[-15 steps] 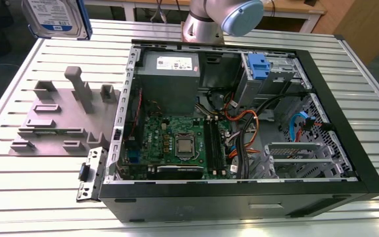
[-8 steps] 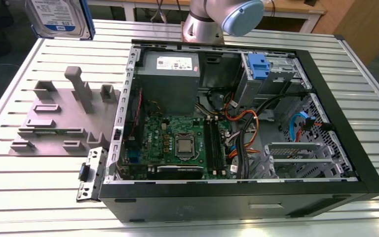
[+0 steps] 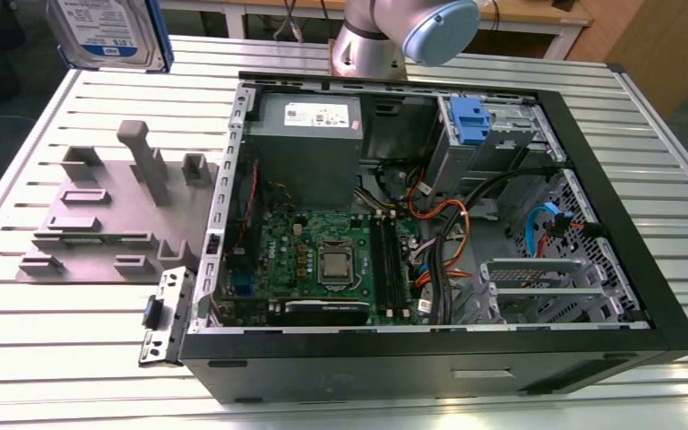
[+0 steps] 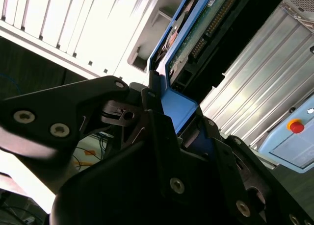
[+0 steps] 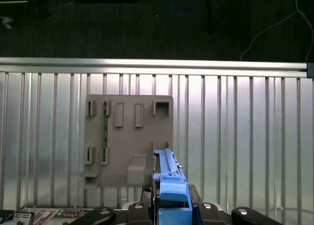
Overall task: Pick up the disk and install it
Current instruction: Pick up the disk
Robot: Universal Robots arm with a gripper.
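Note:
The disk (image 3: 111, 31) hangs in the air above the far corner of the table at the exterior view's left, label side facing the camera, with blue rails along its edges. In the second wrist view my gripper (image 4: 172, 118) is shut on the disk's blue end tab (image 4: 180, 110), and the disk's circuit-board side (image 4: 198, 41) extends away from the fingers. In the first wrist view the disk (image 5: 166, 162) shows edge-on with the blue tab (image 5: 171, 194) clamped between the black fingers (image 5: 139, 208), high over the grey fixture plate (image 5: 127, 132).
An open computer case (image 3: 440, 345) lies on the slatted metal table (image 3: 69, 331), holding a motherboard (image 3: 320, 260), a grey power-supply box (image 3: 308, 134), a blue caddy (image 3: 469, 121) and cables. The grey fixture plate (image 3: 105, 215) sits beside it. The arm's base (image 3: 374, 40) stands behind.

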